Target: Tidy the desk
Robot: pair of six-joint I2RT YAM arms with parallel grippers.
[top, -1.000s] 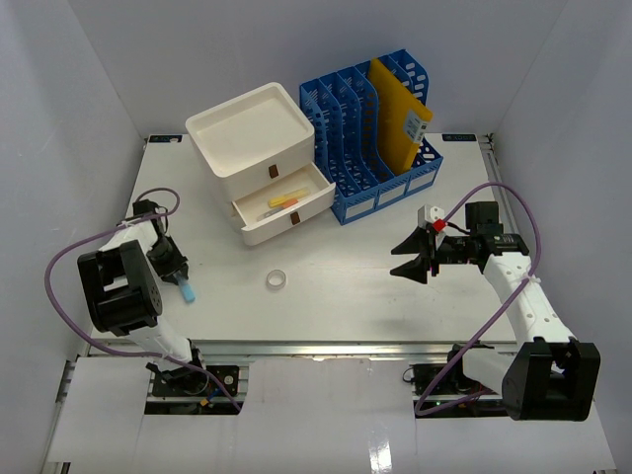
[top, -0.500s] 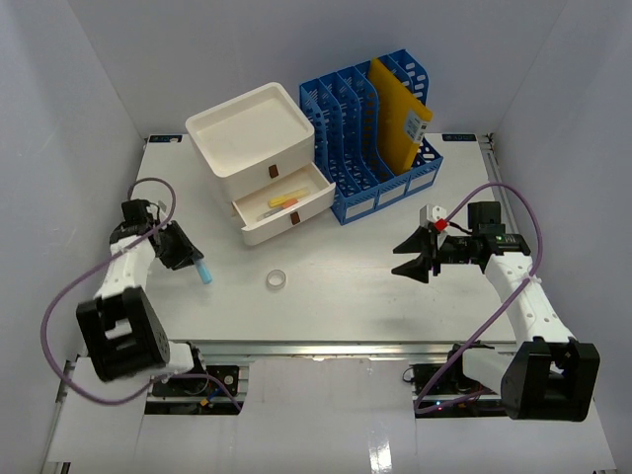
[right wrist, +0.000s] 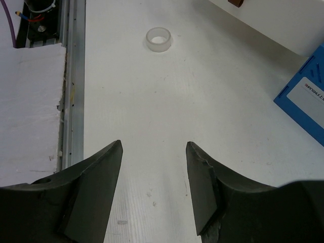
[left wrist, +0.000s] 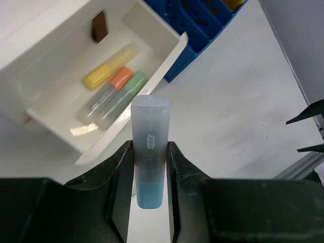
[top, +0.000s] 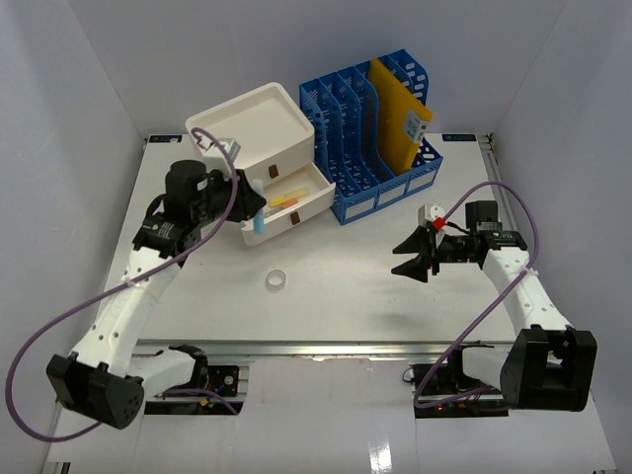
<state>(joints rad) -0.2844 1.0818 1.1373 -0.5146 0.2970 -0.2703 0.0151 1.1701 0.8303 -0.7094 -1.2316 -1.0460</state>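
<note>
My left gripper (top: pixel 255 209) is shut on a blue highlighter (left wrist: pixel 149 147), also seen in the top view (top: pixel 259 224), and holds it in the air over the front edge of the open lower drawer (top: pixel 318 186) of the white drawer box (top: pixel 252 123). In the left wrist view the drawer (left wrist: pixel 167 63) holds yellow (left wrist: pixel 104 73), orange (left wrist: pixel 121 78) and green (left wrist: pixel 129 91) highlighters. My right gripper (top: pixel 403 259) is open and empty above the white desk (top: pixel 346 286), right of centre; its wrist view shows it too (right wrist: pixel 153 152).
A small clear tape ring (top: pixel 276 280) lies on the desk near the front middle, also in the right wrist view (right wrist: pixel 158 39). A blue file rack (top: pixel 370 148) with a yellow folder (top: pixel 397 114) stands at the back. The metal rail (top: pixel 326 346) runs along the front edge.
</note>
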